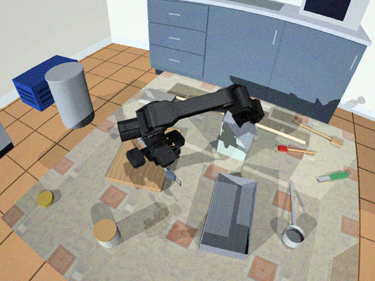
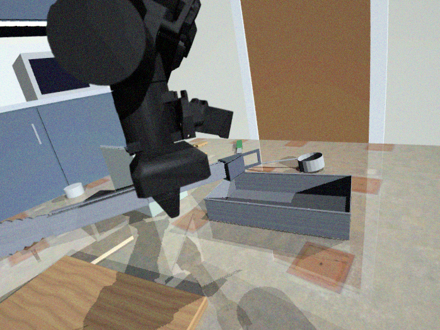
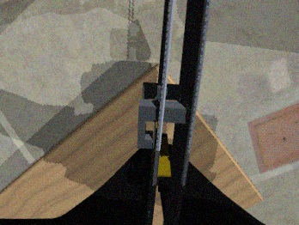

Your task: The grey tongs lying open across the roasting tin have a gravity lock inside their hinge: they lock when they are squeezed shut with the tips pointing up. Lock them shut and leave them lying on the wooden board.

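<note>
The grey tongs are in the air, held across my fingers. The hinge block and pull ring point toward the roasting tin's side; the arms run left in the exterior view and leave that view. The arms lie close together, with a narrow gap in the wrist view. Whether the lock is engaged cannot be seen. My gripper is shut on the tongs, pointing down above the wooden board. The roasting tin stands apart, without the tongs.
A pale slanted block stands behind the tin. A saucepan lies beyond the tin's far side. A wooden-topped jar and a yellow lid are near the board's front. A green-handled tool and a red-headed brush lie farther right.
</note>
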You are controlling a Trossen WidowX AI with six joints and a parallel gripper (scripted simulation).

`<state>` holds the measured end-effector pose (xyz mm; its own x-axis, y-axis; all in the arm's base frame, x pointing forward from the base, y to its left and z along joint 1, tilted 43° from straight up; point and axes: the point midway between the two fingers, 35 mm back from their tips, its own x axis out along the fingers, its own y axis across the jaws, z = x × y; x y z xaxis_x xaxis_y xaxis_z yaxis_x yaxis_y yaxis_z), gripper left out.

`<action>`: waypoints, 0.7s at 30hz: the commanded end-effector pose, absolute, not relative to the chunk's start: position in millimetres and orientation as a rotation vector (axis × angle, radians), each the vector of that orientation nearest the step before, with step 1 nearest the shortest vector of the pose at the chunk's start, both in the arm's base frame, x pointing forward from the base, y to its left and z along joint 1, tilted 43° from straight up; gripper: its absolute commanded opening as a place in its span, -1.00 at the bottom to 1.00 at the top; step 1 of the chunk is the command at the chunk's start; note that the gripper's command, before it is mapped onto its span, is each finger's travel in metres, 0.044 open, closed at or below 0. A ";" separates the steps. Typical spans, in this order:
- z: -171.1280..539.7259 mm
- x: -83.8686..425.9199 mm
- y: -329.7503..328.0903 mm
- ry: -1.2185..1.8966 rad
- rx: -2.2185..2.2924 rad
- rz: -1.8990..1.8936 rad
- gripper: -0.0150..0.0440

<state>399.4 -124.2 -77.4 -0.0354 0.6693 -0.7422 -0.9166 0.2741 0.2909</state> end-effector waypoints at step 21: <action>-101.0 378.1 -162.2 1.427 0.365 0.742 -1.00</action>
